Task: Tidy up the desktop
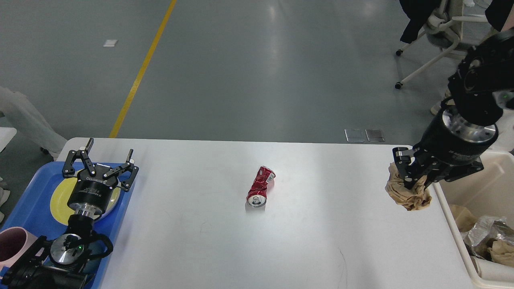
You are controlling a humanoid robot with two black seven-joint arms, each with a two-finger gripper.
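Note:
The white desktop (209, 249) fills the lower part of the head view. A crushed red can (260, 186) lies on its side near the middle. My right gripper (409, 180) is shut on a crumpled brown paper ball (407, 192) and holds it above the desktop's right edge, just left of the cream bin (461, 241). My left gripper (100, 160) is open and empty, held above the yellow plate (60, 196) on the blue tray (28, 204).
The cream bin at the right holds crumpled paper and foil (490, 237). A pink mug (12, 245) stands on the tray's near left. A wheeled chair (437, 40) and people stand beyond the table's far right.

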